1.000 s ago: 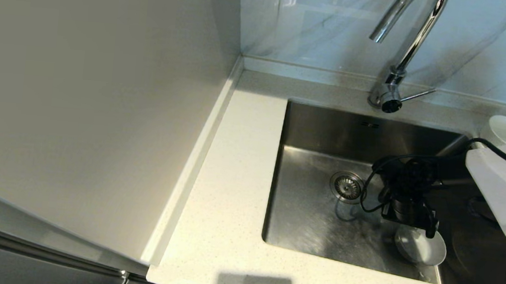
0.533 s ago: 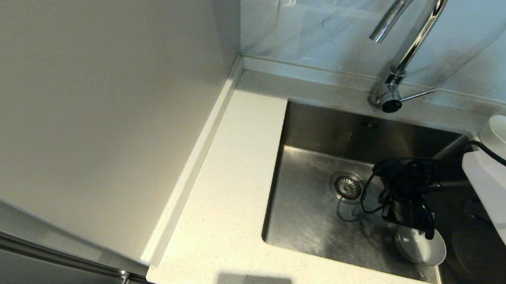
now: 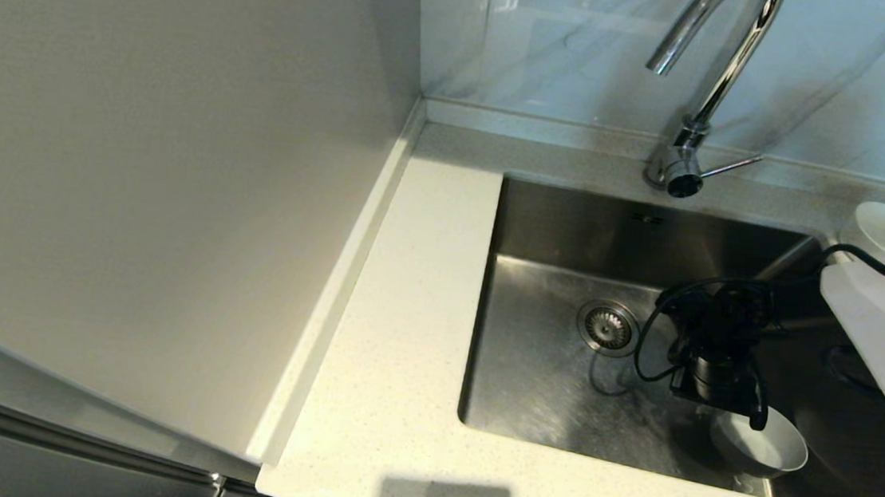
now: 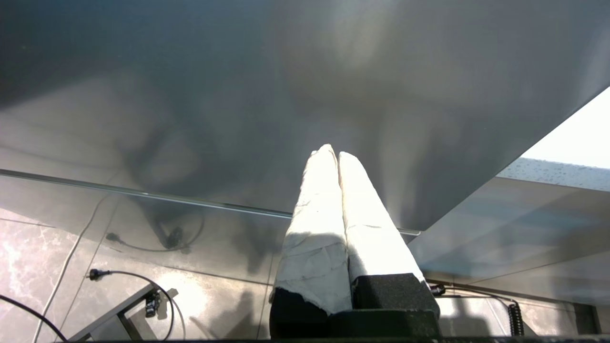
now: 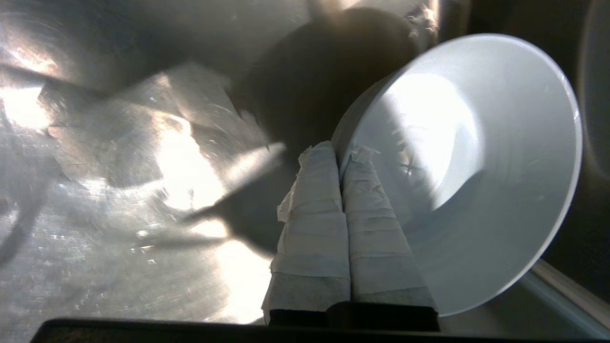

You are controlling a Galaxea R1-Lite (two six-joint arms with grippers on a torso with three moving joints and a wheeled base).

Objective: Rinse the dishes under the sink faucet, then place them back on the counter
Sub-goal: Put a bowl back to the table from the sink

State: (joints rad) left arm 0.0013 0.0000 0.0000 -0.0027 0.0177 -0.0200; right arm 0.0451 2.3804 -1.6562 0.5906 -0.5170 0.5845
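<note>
**Bowl pinched and tipped in the sink**

Since a second ago, the right hand (image 5: 339,151) has clamped its fingers on the white bowl's (image 3: 762,446) rim, tilting it off the sink (image 3: 543,385) floor, likely to carry it under the tap (image 3: 697,87). Left hand (image 4: 337,155), together, idles below the worktop (image 3: 406,293).

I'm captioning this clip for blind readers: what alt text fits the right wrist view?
The right gripper, jaws shut on the rim of a white bowl, holds it tilted inside the steel sink. One jaw sits inside the bowl, the other outside its wall.
</note>
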